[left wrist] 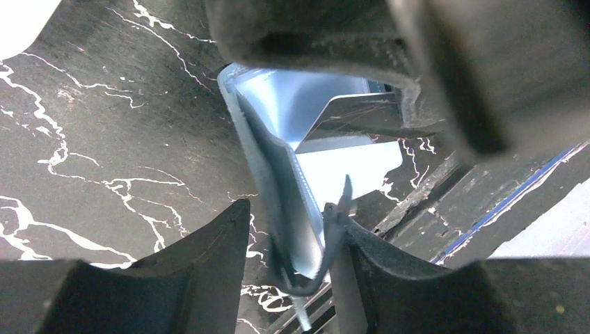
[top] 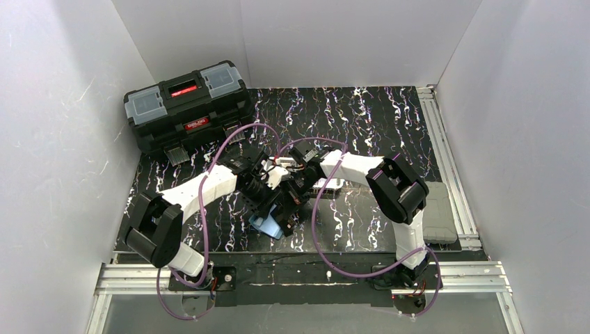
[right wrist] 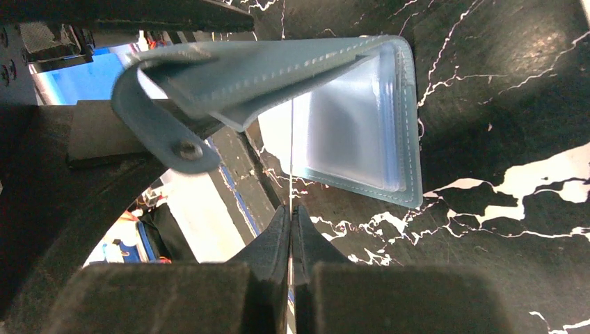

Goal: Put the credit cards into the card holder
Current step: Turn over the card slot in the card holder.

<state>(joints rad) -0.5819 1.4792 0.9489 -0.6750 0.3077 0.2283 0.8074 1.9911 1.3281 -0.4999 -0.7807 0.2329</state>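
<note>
Black plastic toolbox [top: 188, 108] with grey lid compartments sits at the far left corner of the black, white-veined tabletop [top: 389, 118], well apart from the rest. Both arms meet near the tabletop's middle.

Left gripper [left wrist: 292, 216]: jaws partly apart, straddling one leaf of the small teal-blue folding card holder [left wrist: 278, 118]. The leaf lies against one finger [left wrist: 369, 271] with a thin gap at the other. Cannot tell if it is really clamped.

The card holder stands open like a booklet near the front middle of the tabletop, between the two grippers. Its lower leaf, with clear inner sleeves, rests on the tabletop, and its snap-button tab [right wrist: 174, 142] curls down from the raised cover.

Right gripper [right wrist: 290, 212]: jaws pressed together on a thin, pale, shiny credit card [left wrist: 355, 115], seen edge-on in the right wrist view. The card's far edge sits in the opening between the raised cover and the clear sleeves. Cannot tell whether it is inside a sleeve.

White mesh basket [top: 332, 184] is just behind the right arm, partly hidden. Grey rounded rectangular pad [top: 440, 212] lies at the tabletop's right edge.
</note>
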